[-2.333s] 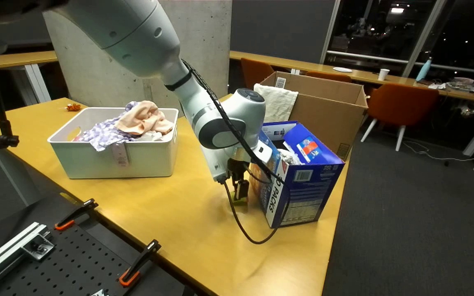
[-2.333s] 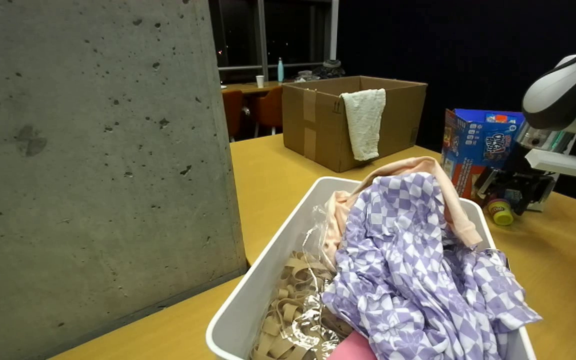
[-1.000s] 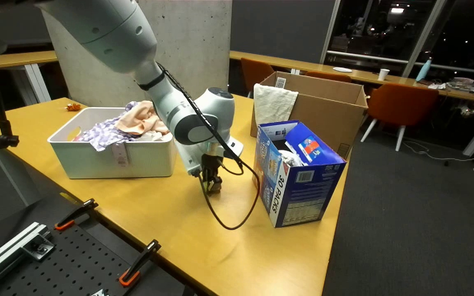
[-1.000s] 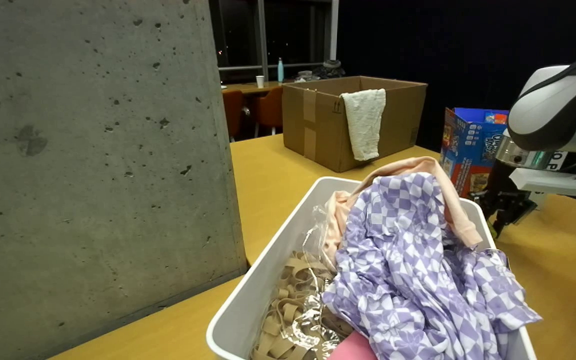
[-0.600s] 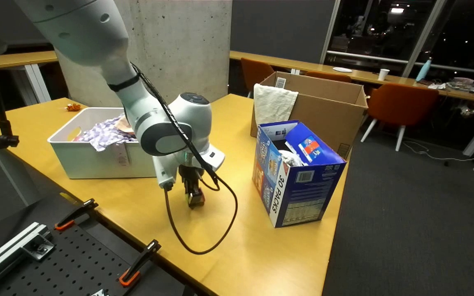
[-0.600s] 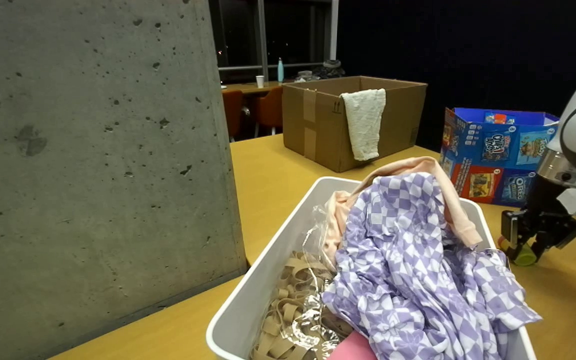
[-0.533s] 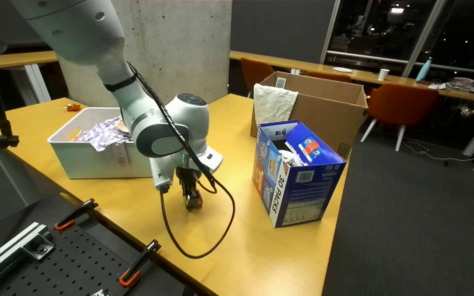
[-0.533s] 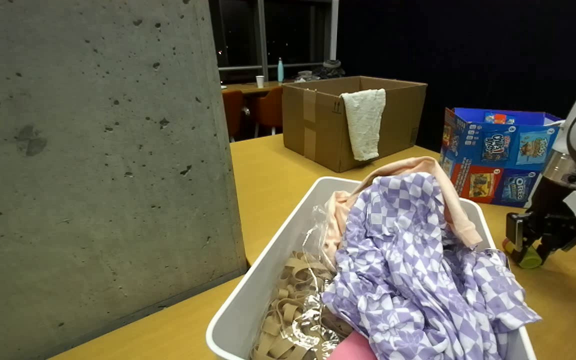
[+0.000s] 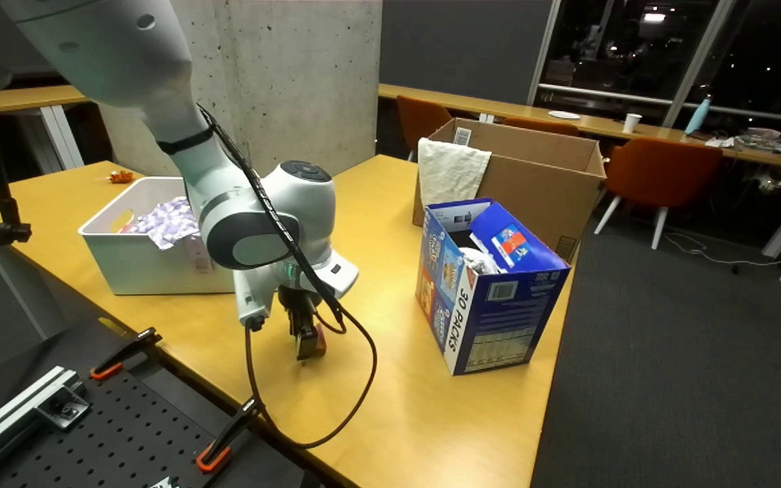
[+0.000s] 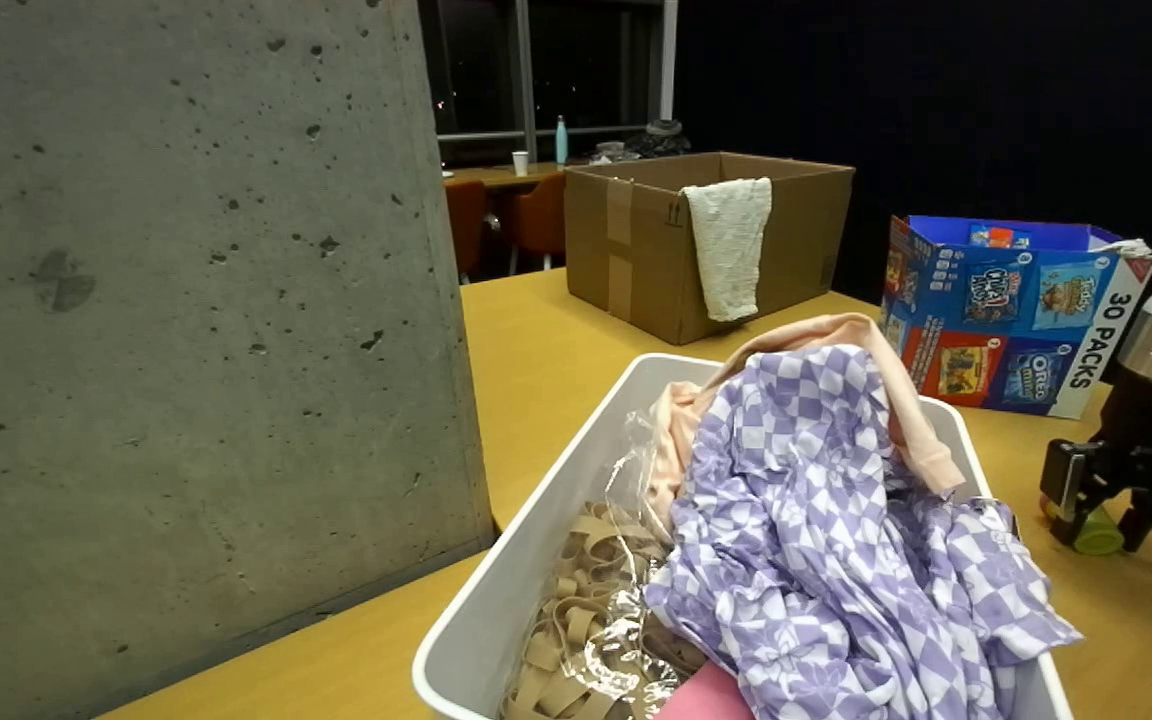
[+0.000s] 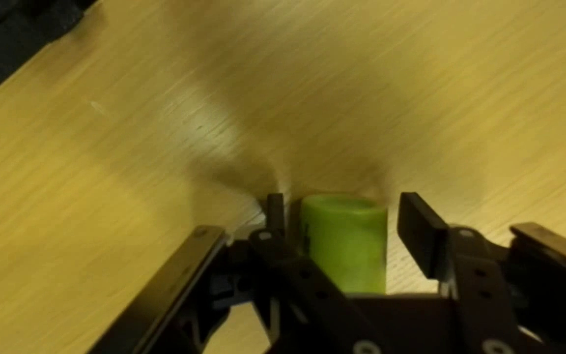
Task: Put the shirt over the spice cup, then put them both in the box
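Note:
The small yellow-green spice cup (image 11: 349,250) sits between the fingers of my gripper (image 11: 341,216), with a gap on either side in the wrist view; the jaws are open. In an exterior view the cup (image 10: 1099,535) looks tipped on its side, low at the table, its green end showing between the fingers. My gripper (image 9: 308,342) is near the table's front in an exterior view. The peach-pink shirt (image 10: 856,328) lies in the pale bin, partly under a checked cloth; my arm hides it in an exterior view. The brown cardboard box (image 9: 533,186) stands at the back.
A pale plastic bin (image 9: 167,271) holds a purple-white checked cloth (image 10: 816,530) and clear-wrapped tan strips. A blue printed carton (image 9: 499,325) stands in front of the box. A cream cloth (image 10: 731,250) hangs over the box wall. Clamps (image 9: 231,434) grip the table edge.
My gripper and the cup have moved away from the blue carton, toward the table's front edge. The jaws have closed, then opened partway and let go of the cup. Bin, carton and box have not moved.

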